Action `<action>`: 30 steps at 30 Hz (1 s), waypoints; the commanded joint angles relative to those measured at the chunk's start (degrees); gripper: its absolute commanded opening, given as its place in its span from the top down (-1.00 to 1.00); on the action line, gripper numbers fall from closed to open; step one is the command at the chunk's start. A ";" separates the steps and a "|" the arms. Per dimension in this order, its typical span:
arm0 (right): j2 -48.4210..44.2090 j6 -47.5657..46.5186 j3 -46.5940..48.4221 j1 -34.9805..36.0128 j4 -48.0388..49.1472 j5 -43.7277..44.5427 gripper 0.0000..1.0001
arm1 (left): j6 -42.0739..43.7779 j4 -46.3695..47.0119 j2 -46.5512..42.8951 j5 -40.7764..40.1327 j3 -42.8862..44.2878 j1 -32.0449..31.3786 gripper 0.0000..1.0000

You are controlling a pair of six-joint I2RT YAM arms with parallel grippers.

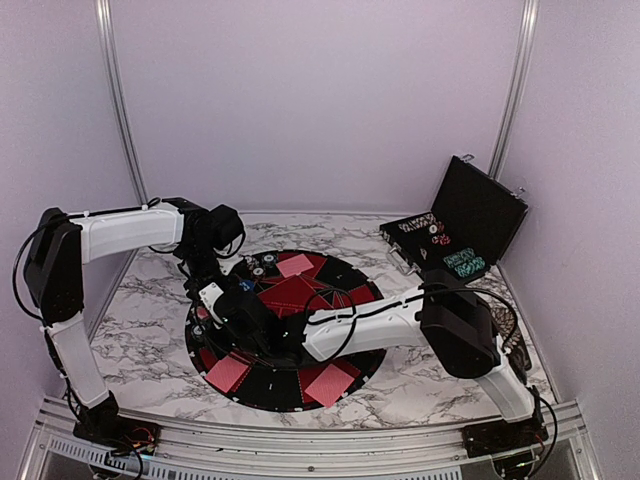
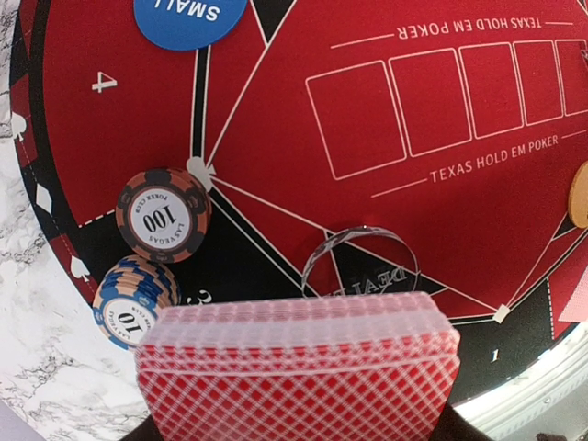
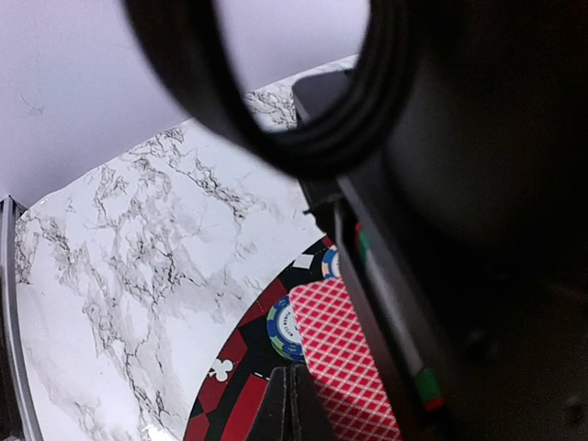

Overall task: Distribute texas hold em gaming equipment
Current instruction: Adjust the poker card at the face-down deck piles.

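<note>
Widest first: marbled surface (image 1: 140,300), carrying a round black-and-red mat (image 1: 275,385) at centre.

At 2 o'clock of the mat, standing open: black case (image 1: 485,215), lid tilted back, rows of case chips (image 1: 463,263) in its tray; no way to tell how many.

Lying face down around the mat: dealt cards (image 1: 228,373) at 7, 5 and 12 o'clock.

Clamped in the left tool (image 2: 299,432) above the mat's 9 o'clock side: a deck of cards (image 2: 299,367), red lattice backs showing, edges slightly stepped. Probably light, slick and prone to sliding apart, so best pinched across the long edges with even pressure and single cards peeled from the top.

Right tool (image 3: 289,409): pressed closed, fingertips together, nothing visible between them, poised just beside the deck held in the left tool.

In the left wrist view, two small chip stacks: 100 stack (image 2: 163,216) and 10 stack (image 2: 133,303), close together near the rim. Likely dense and rigid yet easily toppled; better gripped by the sides.

Smallest: blue button (image 2: 190,18), orange disc (image 2: 579,193), clear disc (image 2: 360,262). Flat, so awkward to lift.
</note>
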 commanded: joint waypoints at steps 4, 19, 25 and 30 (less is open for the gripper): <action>-3.26 -0.40 -2.89 -0.80 2.69 1.66 1.00 | 0.49 -3.04 -1.13 0.91 -0.11 -0.37 0.07; -20.39 0.93 -16.99 -0.64 2.74 -9.76 0.99 | 0.53 -2.95 -0.82 0.63 0.25 -0.66 0.07; -30.88 7.81 -29.62 -5.46 2.80 -15.66 0.98 | 0.61 -2.93 -0.60 0.60 0.63 -1.69 0.07; -35.00 15.71 -35.56 -13.45 3.73 -30.08 0.92 | 0.78 -2.95 -0.73 0.46 1.14 -3.43 0.07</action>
